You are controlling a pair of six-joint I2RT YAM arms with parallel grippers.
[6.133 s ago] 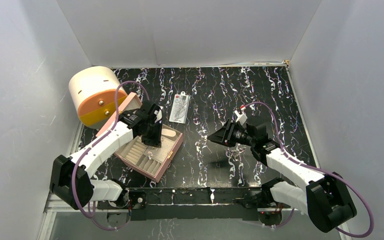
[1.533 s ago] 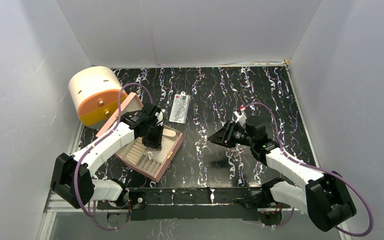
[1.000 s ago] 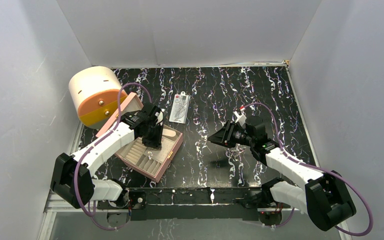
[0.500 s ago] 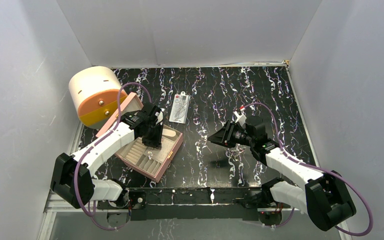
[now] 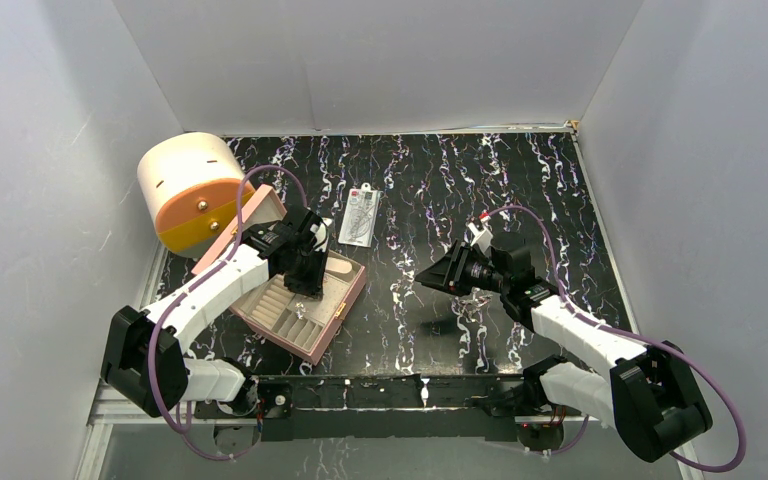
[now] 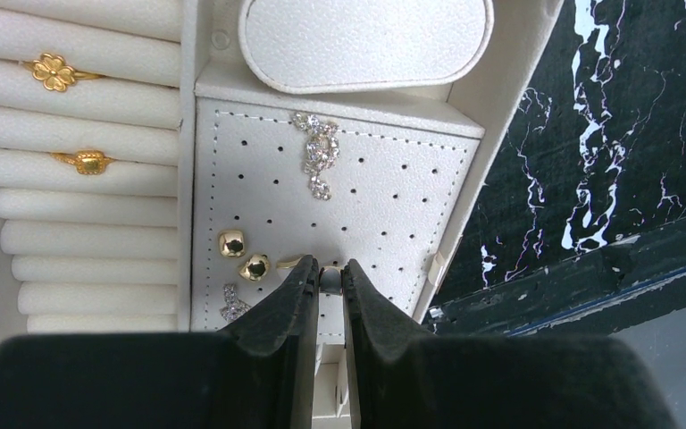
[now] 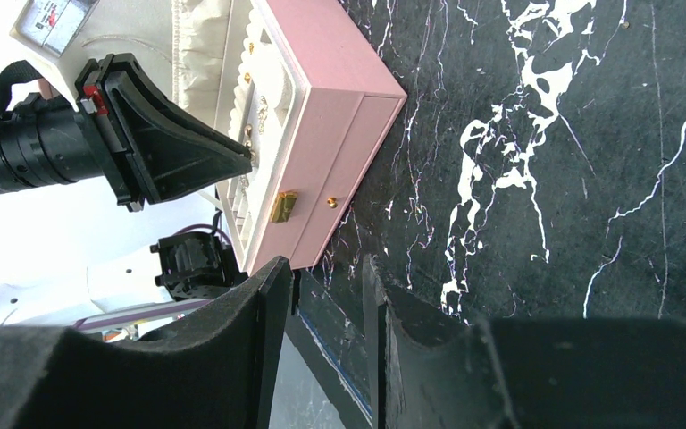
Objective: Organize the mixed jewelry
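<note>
Tiny stud (image 6: 330,280) between left fingers (image 6: 293,306)

I count two gold rings (image 6: 54,71) (image 6: 88,161), two gold studs (image 6: 231,243) (image 6: 255,266) and two sparkling crystal pieces (image 6: 319,161) (image 6: 230,302) in one pink box (image 7: 339,134); one clear packet (image 5: 358,218).

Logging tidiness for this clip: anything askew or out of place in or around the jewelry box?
Slightly. A crystal piece lies crooked on the perforated panel, unlike the two gold studs sitting side by side. Behind the pink box, a cream-and-orange drawer unit stands upright.
</note>
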